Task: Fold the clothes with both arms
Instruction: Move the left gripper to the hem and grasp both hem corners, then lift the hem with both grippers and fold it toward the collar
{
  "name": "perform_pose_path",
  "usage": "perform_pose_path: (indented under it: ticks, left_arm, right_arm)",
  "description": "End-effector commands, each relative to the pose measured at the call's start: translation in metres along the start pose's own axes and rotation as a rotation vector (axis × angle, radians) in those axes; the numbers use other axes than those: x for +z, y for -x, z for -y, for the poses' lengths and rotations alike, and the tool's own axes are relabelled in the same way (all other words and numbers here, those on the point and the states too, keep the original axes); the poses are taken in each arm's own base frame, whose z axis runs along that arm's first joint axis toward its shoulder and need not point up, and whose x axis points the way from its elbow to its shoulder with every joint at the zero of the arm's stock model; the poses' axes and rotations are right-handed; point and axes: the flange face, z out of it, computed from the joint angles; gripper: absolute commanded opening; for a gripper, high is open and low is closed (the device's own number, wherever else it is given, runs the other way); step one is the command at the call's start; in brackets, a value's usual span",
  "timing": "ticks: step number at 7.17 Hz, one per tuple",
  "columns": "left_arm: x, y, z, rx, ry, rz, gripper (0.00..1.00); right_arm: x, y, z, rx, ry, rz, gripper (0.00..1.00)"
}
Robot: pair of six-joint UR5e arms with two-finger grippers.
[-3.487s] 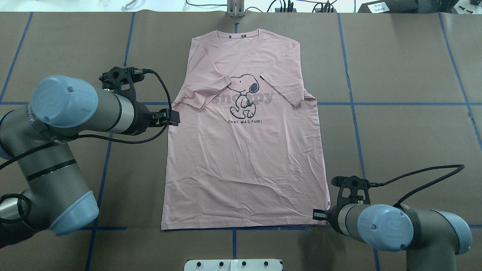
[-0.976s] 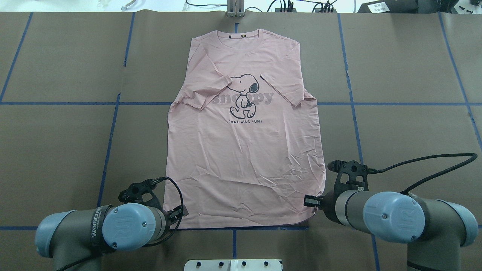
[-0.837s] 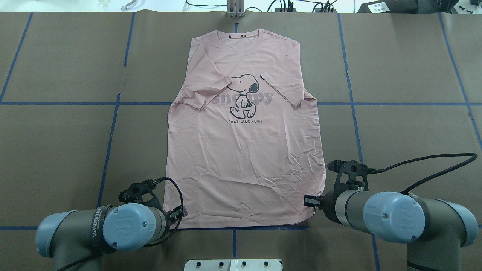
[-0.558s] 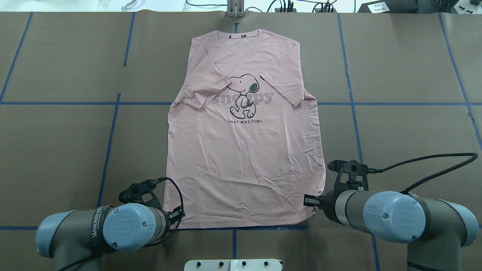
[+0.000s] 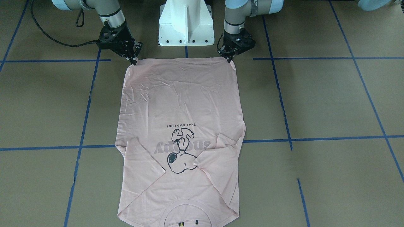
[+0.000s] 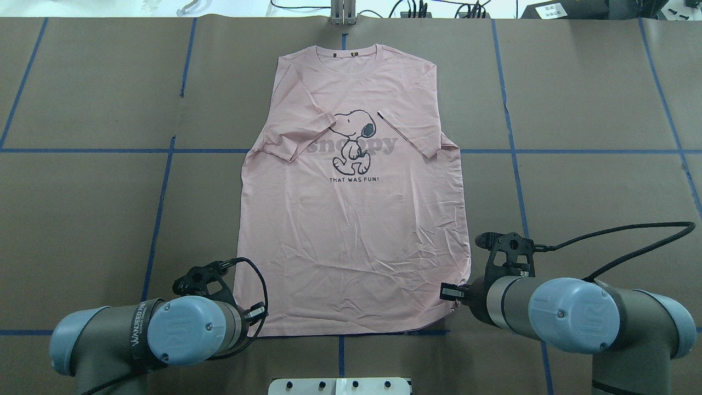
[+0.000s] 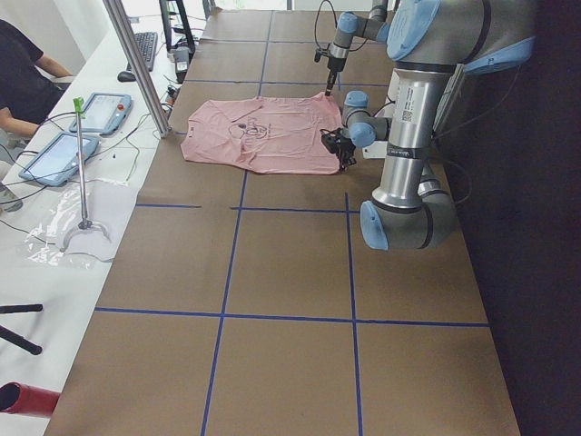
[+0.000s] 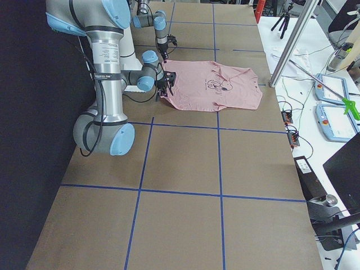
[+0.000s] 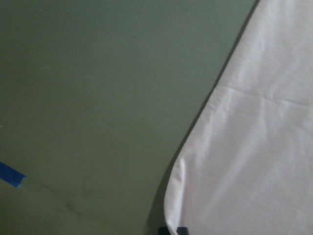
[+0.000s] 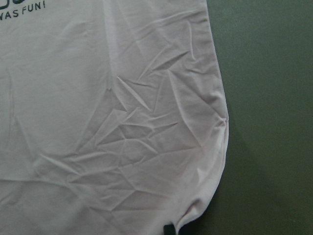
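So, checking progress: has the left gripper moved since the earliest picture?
Yes. The left gripper came toward the robot, from the farther blue tape line to the T-shirt's hem corner.

arms (image 6: 98,341) silver-grey tubes | caps (image 6: 565,315) light blue | fingers (image 6: 448,291) black | cables (image 6: 647,225) black

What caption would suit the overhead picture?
Pink Snoopy T-shirt, hem corners pinched by left gripper and right gripper.

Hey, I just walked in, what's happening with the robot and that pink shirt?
Two arms are folding a pink T-shirt that lies flat, print up, on the table. The left gripper and the right gripper are each at a bottom hem corner, nearest the robot, and appear to pinch it. The body is not yet folded.
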Motion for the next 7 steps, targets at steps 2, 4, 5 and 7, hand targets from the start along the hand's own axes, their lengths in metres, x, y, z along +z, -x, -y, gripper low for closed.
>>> perform_pose_path:
  ticks: [2,4,5,7]
  left_arm:
    - [-0.062,0.0,0.001,0.01,0.01,-0.031,0.0]
    - [-0.11,0.009,-0.012,0.031,0.031,-0.031,0.0]
    - [-0.132,0.016,-0.029,0.059,0.067,-0.046,0.0]
    - [-0.17,0.034,-0.048,0.1,0.111,-0.042,0.0]
  right_arm:
    - [-0.028,-0.003,0.004,0.006,0.039,0.027,0.0]
    - [-0.059,-0.031,-0.005,0.002,0.104,0.015,0.0]
    - [-0.083,-0.041,-0.019,-0.005,0.166,0.022,0.0]
    - [-0.118,-0.043,-0.047,0.002,0.248,0.046,0.0]
